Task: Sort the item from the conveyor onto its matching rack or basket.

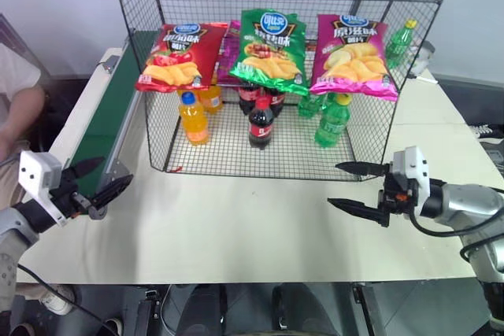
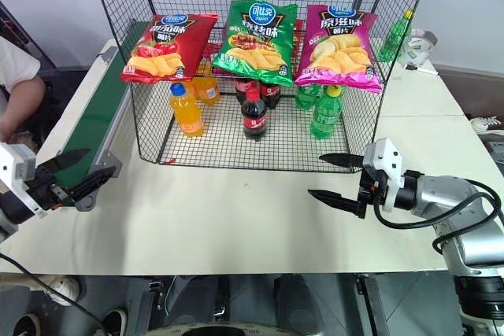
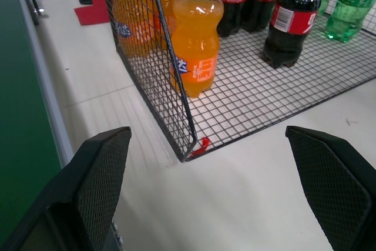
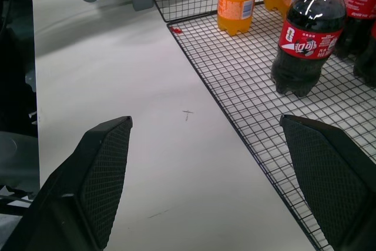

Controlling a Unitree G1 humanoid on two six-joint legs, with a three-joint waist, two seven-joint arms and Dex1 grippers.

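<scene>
The item, a green crisp bag (image 1: 272,49), lies on the middle tier of the black wire rack (image 1: 228,155), between a red bag (image 1: 177,57) and a pink bag (image 1: 353,57). The dark-green conveyor (image 1: 106,127) runs along the table's left side, and the stretch in view carries nothing. My left gripper (image 1: 116,171) hovers open and empty by the conveyor's near end, pointing at the rack's front left corner (image 3: 189,151). My right gripper (image 1: 333,184) hangs open and empty over the table, just off the rack's front right corner.
Orange (image 1: 194,120), cola (image 1: 261,123) and green (image 1: 332,122) bottles stand on the rack's bottom tier. A person's arm (image 1: 20,108) rests beyond the conveyor at the left. The white table (image 1: 236,226) lies bare between my grippers.
</scene>
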